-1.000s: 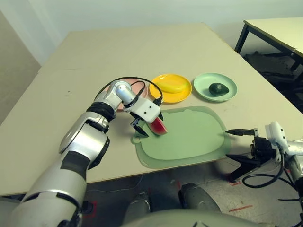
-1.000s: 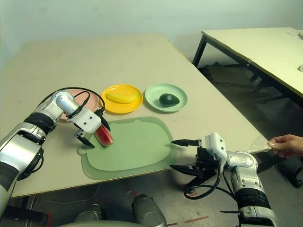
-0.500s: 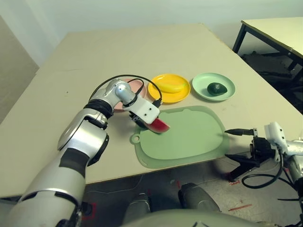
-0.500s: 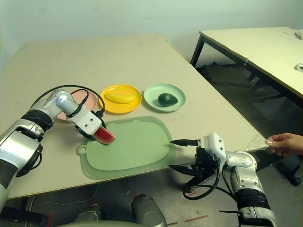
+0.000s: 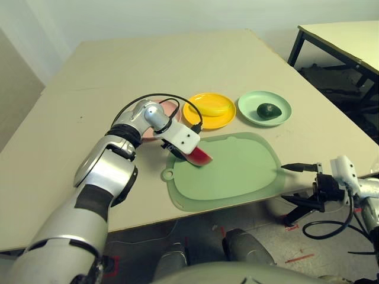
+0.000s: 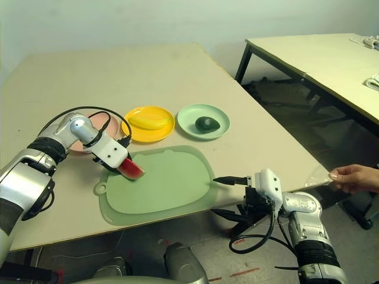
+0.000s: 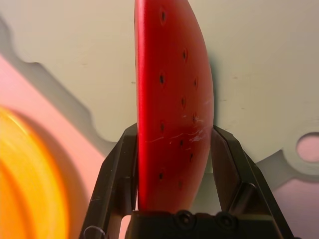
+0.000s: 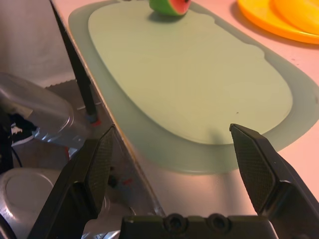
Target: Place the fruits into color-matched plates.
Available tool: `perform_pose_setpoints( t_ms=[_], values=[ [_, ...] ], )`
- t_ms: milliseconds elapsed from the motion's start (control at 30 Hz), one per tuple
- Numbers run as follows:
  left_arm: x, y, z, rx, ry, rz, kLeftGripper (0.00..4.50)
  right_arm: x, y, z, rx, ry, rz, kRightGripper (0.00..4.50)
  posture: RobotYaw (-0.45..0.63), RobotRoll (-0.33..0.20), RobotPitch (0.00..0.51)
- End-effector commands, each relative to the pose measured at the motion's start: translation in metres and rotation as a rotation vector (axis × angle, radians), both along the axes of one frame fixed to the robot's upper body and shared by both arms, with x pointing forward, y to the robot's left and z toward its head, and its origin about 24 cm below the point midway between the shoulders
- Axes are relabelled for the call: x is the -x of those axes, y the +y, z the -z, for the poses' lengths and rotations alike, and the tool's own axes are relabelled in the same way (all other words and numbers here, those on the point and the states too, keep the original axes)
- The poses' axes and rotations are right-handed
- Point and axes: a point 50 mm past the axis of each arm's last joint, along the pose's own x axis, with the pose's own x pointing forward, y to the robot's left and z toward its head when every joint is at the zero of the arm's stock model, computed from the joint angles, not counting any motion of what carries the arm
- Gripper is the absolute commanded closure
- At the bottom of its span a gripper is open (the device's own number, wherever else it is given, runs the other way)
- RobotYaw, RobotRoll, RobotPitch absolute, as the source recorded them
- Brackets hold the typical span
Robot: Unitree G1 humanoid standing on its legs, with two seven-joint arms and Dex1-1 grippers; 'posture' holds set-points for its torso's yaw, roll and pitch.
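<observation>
Watermelon wedge (image 7: 172, 99) sits clamped between the left hand's (image 5: 192, 155) two fingers, over the far-left part of the green mat (image 5: 237, 171), beside its ring tab. Behind that hand lies the pink plate (image 6: 112, 126), mostly hidden by the arm. The yellow plate (image 5: 195, 115) holds the banana (image 5: 214, 108); the green plate (image 5: 281, 115) holds the avocado (image 5: 269, 110). The right hand (image 6: 228, 196) hangs spread wide and empty off the surface's (image 5: 177, 59) near edge, just beside the mat's right end. The far half of the surface lies open.
</observation>
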Motion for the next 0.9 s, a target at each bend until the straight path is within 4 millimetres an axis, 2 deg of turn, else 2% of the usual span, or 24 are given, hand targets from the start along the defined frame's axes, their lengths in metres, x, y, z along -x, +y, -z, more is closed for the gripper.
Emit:
perform_pose_setpoints(
  t_ms=[33,167,333,600,900],
  values=[
    [-0.009,0.008,-0.028,0.038,-0.059,-0.057,2.31,-0.008,0.005,-0.011,-0.07,-0.035,0.017,0.0,-0.31,0.0,0.0],
    [-0.013,0.025,-0.041,0.029,-0.096,-0.134,2.31,-0.014,0.01,-0.018,-0.132,-0.046,0.046,0.0,-0.3,0.0,0.0],
    [-0.015,0.059,-0.05,-0.014,-0.15,-0.279,2.31,-0.02,0.02,-0.024,-0.226,-0.051,0.095,0.0,-0.28,0.0,0.0],
    [-0.017,0.103,-0.049,-0.095,-0.262,-0.516,2.31,-0.021,0.036,-0.026,-0.327,-0.072,0.166,0.0,-0.28,0.0,0.0],
    [-0.026,0.117,-0.036,-0.136,-0.415,-0.691,2.31,-0.012,0.054,-0.02,-0.336,-0.059,0.151,0.0,-0.29,0.0,0.0]
  ],
)
